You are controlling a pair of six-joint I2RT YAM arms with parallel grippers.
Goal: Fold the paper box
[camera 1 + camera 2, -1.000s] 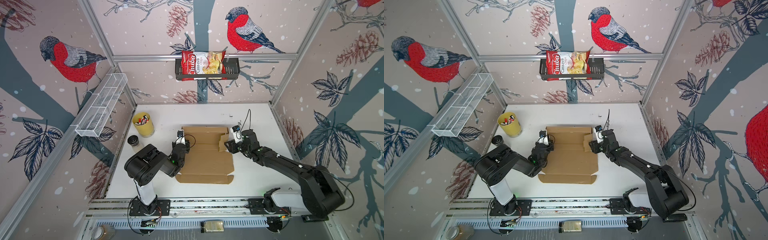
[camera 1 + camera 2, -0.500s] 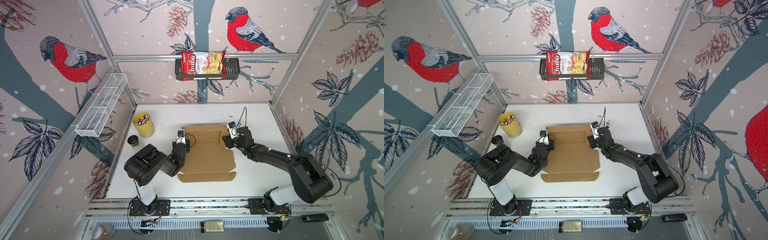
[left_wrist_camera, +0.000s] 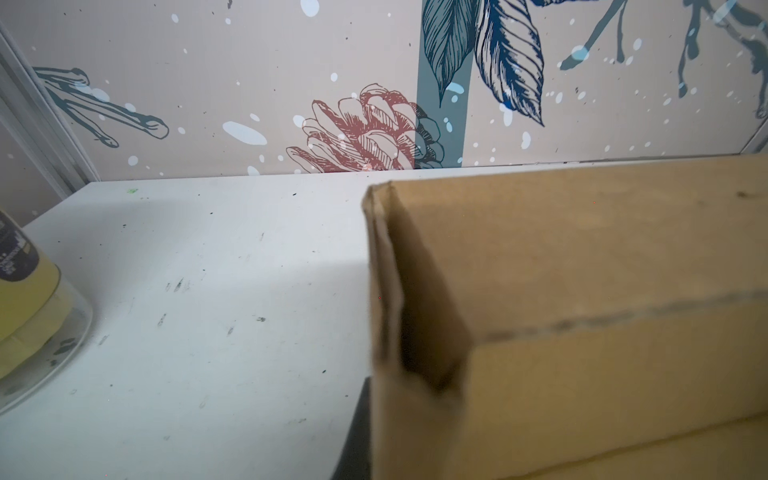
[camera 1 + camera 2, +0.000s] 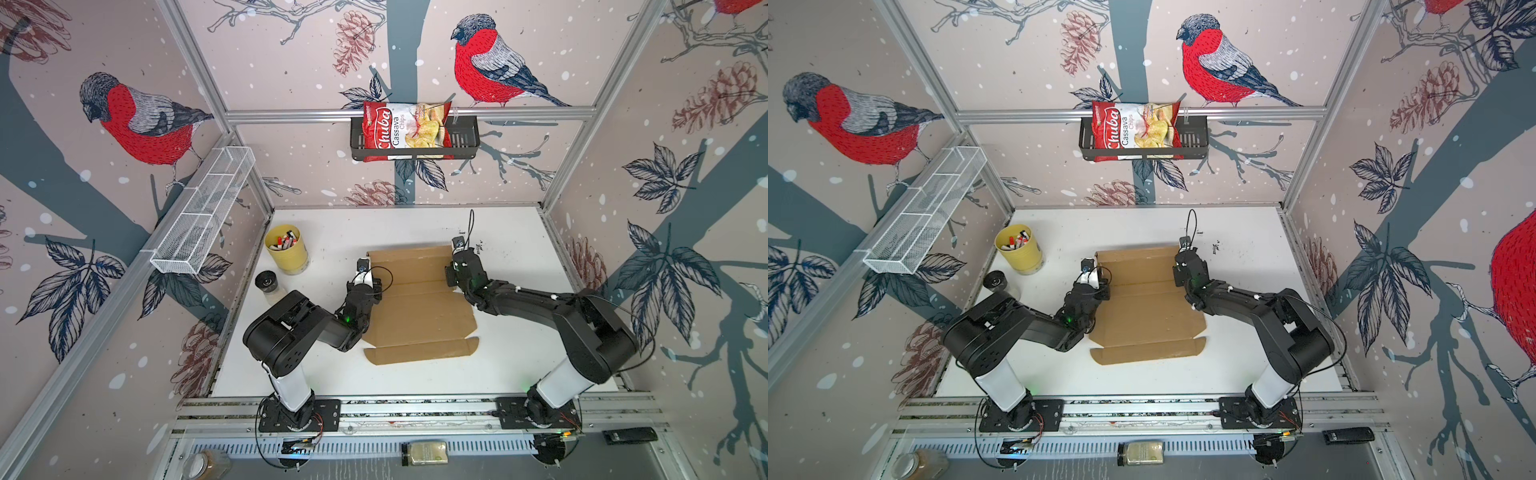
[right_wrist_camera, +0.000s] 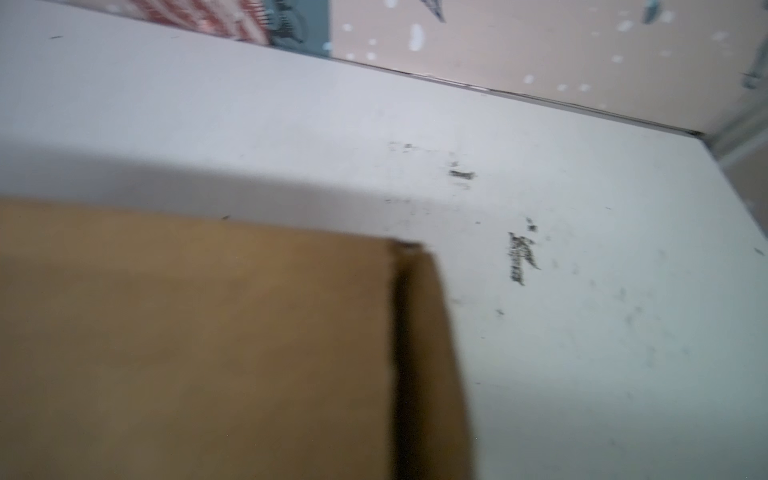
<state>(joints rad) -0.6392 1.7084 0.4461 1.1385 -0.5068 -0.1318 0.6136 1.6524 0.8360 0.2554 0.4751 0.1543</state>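
The box (image 4: 419, 307) lies between the jaws. The left jaws pinch its wall. The right jaws: cannot tell.

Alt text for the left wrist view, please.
Close-up of the corner of a brown cardboard box, its side flap standing upright. Beside it, a scuffed white table, part of a yellow cup, a patterned wall behind.
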